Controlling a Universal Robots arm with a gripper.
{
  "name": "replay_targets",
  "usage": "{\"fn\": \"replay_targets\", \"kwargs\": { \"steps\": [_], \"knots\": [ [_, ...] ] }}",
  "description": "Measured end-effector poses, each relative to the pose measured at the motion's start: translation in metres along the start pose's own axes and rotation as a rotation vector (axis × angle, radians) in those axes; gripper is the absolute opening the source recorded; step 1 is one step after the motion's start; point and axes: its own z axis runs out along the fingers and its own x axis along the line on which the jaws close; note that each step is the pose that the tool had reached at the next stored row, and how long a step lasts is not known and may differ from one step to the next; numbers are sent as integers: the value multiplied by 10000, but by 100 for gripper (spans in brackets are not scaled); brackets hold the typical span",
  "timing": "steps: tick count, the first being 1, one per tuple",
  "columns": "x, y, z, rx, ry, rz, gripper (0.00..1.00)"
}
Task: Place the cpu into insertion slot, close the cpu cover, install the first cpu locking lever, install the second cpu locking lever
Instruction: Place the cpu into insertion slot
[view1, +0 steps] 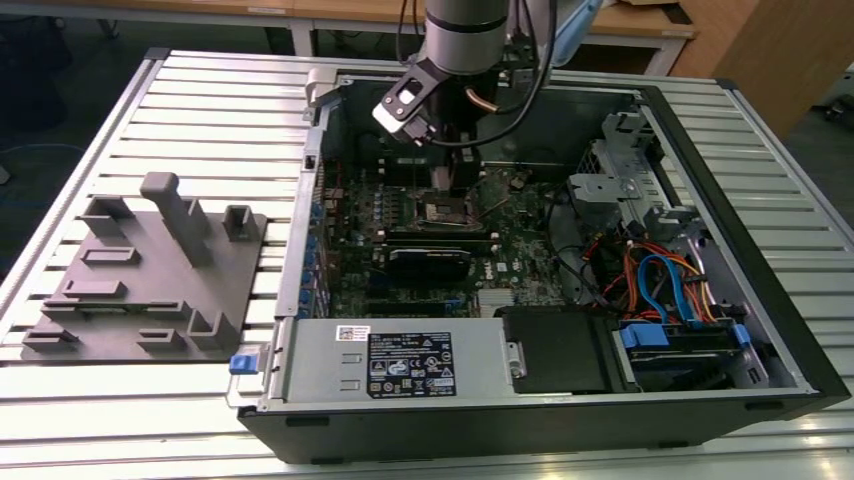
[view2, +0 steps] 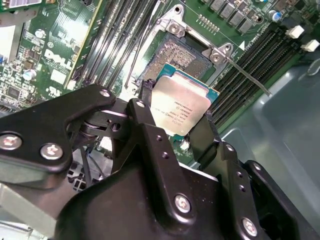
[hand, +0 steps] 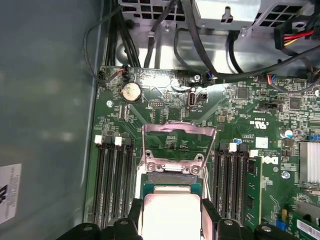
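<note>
Gripper (view2: 176, 116) squeezing the cpu (view2: 184, 102).
The cpu hangs just above the insertion slot (view2: 182, 54); the cpu cover (hand: 179, 127) stands open.

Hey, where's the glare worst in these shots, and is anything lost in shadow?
First wrist view: glare washes the silver-topped square cpu nearly white. Second wrist view: the same cpu gleams toward one side. Exterior view: the open black computer case is shadowed deep inside, while the ribbed metal table is evenly bright.

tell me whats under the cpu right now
The open insertion slot, its contact grid showing past the chip's edge. The cpu, held in the gripper, covers the rest of the slot.
</note>
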Motion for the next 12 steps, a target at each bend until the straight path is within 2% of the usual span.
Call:
{"fn": "replay_targets", "kwargs": {
  "steps": [7, 12],
  "knots": [
    [-3, -11, 126, 0, -5, 71, 54],
    [-28, -15, 162, 0, -8, 99, 54]
  ]
}}
